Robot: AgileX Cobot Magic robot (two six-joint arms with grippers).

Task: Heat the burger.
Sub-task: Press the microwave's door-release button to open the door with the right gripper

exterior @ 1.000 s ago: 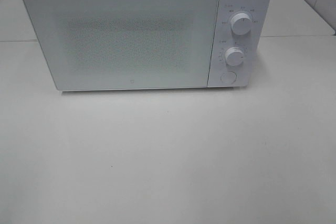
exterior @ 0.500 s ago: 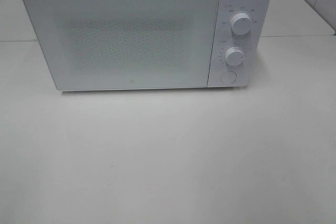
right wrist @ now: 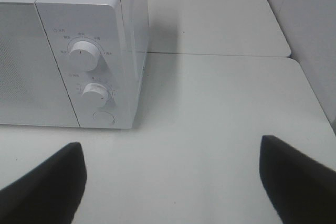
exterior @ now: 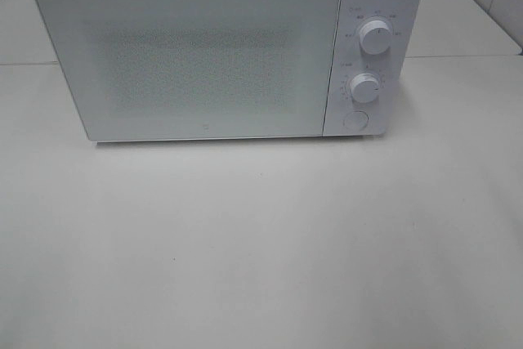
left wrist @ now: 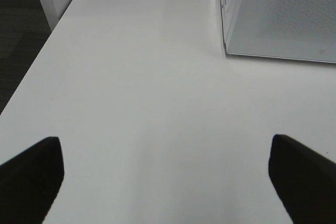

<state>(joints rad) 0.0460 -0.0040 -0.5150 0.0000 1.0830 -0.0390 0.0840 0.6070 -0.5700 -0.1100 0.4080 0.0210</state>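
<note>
The burger is out of view in every frame. A white microwave (exterior: 212, 51) stands at the back of the table with its door shut; the frosted door hides its inside. Two dials (exterior: 374, 37) and a round button (exterior: 355, 119) sit on its right panel. Neither arm shows in the high view. My left gripper (left wrist: 165, 174) is open over bare table, left of the microwave's corner (left wrist: 273, 24). My right gripper (right wrist: 170, 179) is open too, with nothing between its fingers, in front of the microwave's control panel (right wrist: 86, 72).
The white table (exterior: 261, 243) spreads out in front of the microwave. Its left edge (left wrist: 31, 77) drops to a dark floor. A seam to a second table (right wrist: 220, 54) runs behind, and a wall stands at the right.
</note>
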